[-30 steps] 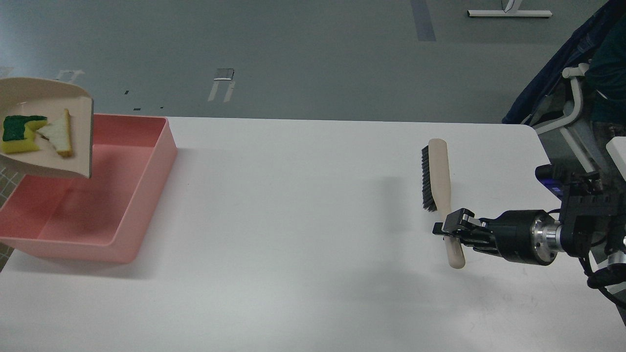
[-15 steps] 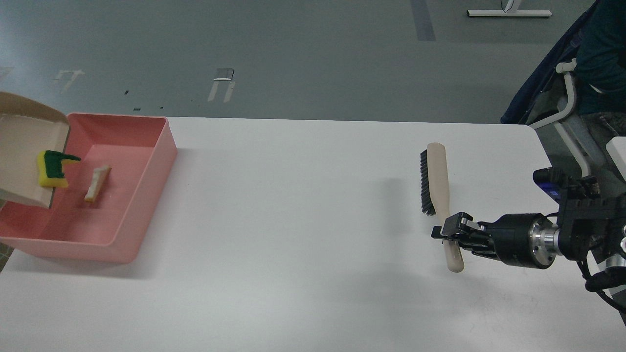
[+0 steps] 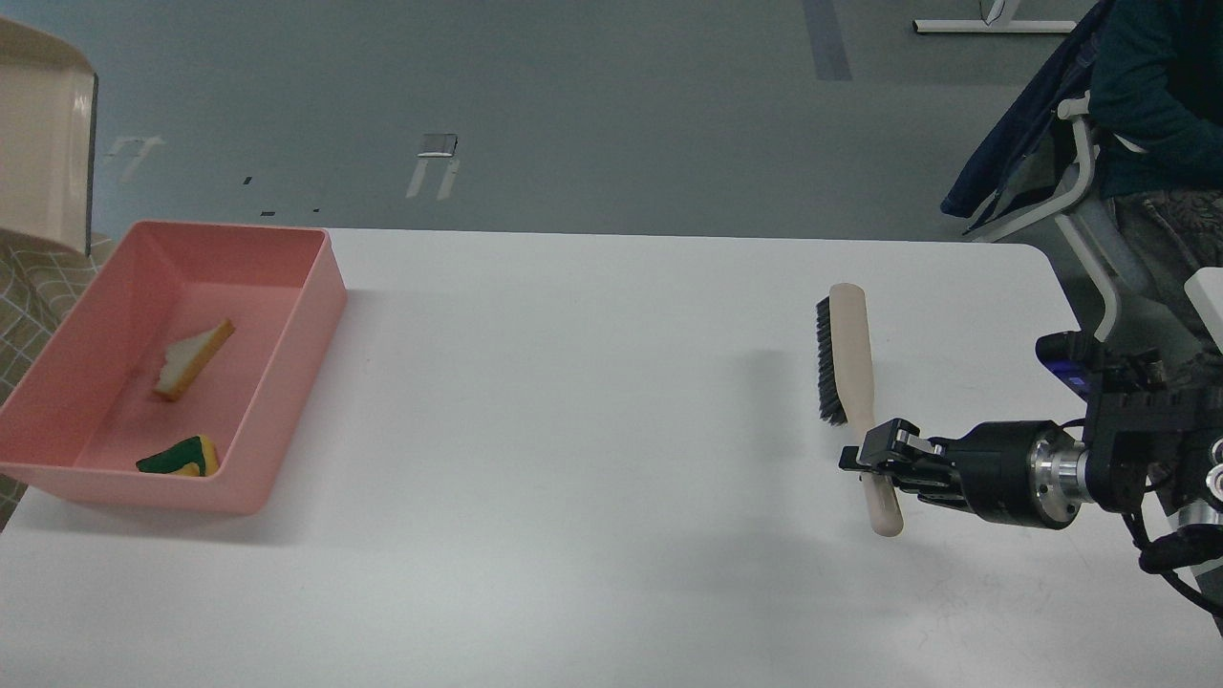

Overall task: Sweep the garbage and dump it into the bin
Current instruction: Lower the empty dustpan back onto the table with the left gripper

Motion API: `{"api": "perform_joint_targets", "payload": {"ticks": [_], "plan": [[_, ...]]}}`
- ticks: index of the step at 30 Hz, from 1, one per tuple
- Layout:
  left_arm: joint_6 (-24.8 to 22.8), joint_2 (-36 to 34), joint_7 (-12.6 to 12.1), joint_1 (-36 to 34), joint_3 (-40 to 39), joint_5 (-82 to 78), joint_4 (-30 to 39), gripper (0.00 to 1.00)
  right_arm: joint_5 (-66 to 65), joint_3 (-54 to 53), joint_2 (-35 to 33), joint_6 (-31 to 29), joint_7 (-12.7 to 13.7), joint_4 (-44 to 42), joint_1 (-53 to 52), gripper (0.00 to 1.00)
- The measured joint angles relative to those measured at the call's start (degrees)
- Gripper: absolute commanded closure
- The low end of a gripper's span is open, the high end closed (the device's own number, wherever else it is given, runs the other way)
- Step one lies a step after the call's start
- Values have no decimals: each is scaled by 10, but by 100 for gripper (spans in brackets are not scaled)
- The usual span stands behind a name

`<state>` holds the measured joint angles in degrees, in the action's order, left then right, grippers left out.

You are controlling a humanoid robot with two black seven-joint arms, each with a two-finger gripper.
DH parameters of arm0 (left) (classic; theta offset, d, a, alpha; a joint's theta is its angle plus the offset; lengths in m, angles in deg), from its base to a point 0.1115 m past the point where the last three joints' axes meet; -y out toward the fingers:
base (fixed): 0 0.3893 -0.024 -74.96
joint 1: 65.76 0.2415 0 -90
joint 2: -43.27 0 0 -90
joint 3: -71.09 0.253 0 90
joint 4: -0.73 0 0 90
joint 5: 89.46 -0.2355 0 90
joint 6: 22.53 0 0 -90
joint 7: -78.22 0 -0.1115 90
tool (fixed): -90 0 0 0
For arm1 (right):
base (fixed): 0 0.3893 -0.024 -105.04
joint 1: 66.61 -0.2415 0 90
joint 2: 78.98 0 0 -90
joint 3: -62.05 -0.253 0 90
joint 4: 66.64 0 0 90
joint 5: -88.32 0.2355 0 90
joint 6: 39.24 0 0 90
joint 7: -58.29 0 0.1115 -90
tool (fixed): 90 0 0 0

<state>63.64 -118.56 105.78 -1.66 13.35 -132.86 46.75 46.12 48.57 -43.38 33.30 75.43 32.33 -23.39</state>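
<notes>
The pink bin stands at the table's left edge. Inside it lie the white bread-like slice with a tan crust and the yellow sponge scrap with a green top, near the front wall. The beige dustpan is raised at the top left, empty, beyond the bin. My left gripper is out of view. My right gripper is shut on the handle of the beige brush with black bristles, at the right of the table.
A white table holds everything. A person on a chair sits at the far right beyond the table's corner. Grey floor lies behind.
The dustpan tipped over the bin, the slice and the sponge scrap slid out into it, and the dustpan then rose up and left. The right gripper and brush shifted only slightly.
</notes>
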Motion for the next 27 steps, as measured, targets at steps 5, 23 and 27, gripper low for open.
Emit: {"api": "perform_joint_targets", "payload": {"ticks": [5,23,27], "plan": [[-26,30,-35,-51,0,34,34,100,-3,0,0,0,0,0,3,100],[154,303,-94,-40,154,-25,250,100,-8,-1,-41,0,-1,1,24,100],[173,351,-93,-8,167,-37,250,100,-8,-1,-42,0,-1,1,27,100]]}}
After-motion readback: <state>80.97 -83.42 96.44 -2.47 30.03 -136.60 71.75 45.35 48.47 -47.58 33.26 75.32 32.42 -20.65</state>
